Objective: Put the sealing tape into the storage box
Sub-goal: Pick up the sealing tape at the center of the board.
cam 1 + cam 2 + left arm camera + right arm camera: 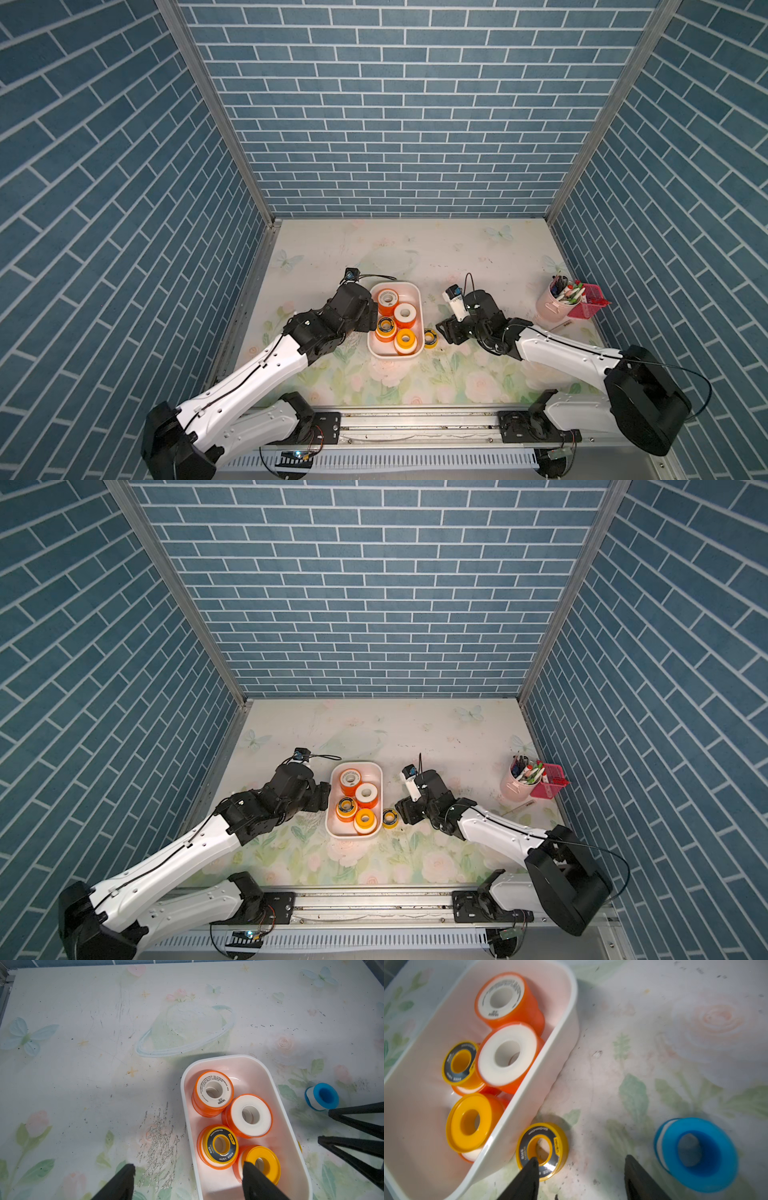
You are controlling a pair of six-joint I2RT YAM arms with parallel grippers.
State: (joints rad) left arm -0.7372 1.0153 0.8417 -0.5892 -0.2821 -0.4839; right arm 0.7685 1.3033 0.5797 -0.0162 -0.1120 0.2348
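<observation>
"VASEN" is printed in black on the white face of one orange roll [213, 1093], ringed by print too small to read. It lies at the far end of the white plastic box [287, 1126], a smooth, shallow tub with rounded corners. Touching it is a second orange roll [248, 1115] with a plain white face. Nearer are a yellow-and-black roll [220, 1145], whose glossy label carries fine writing that cannot be read, and a plain yellow roll [259, 1164]; both sit on top of other orange rolls. The left gripper [188, 1180] is spread wide and empty, straddling the box's wall, with one finger above the yellow roll and the other over the flowered table [83, 1064]. The right gripper [581, 1174] also stands apart and holds nothing. One of its fingertips [531, 1167] overlaps a second yellow-and-black roll [543, 1150] lying flat on the table just beside the box, and a blue roll [695, 1153] lies outside the other finger.
</observation>
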